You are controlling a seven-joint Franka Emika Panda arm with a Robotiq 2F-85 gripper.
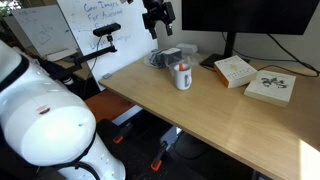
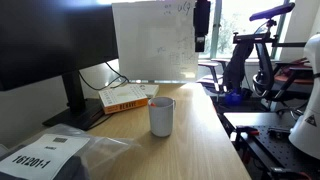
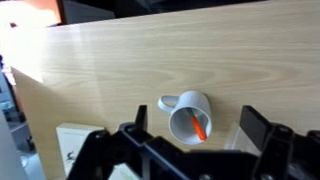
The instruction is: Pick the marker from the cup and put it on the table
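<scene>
Treating the marker [image 3: 200,127] as light, stiff and smooth-barrelled: probably slipping under a loose pinch, not breaking under a firm one. Finding it leaning inside the white cup [image 1: 182,78], with its orange length reaching up to about the rim. Noting the cup upright on the counter [image 1: 210,115], set in from the long front edge and nearer the short edge below the whiteboard [image 2: 155,40]. Aiming to pinch the upper end across the barrel, coming straight down into the cup mouth and lifting vertically, avoiding any sideways drag for fear of tipping so light a cup. Hovering high over the counter with the hand [image 1: 159,28], well apart from the cup, fingers [image 3: 255,128] spread wide, gripping nothing and touching nothing. Judging that spread far wider than so slim a barrel is needing
</scene>
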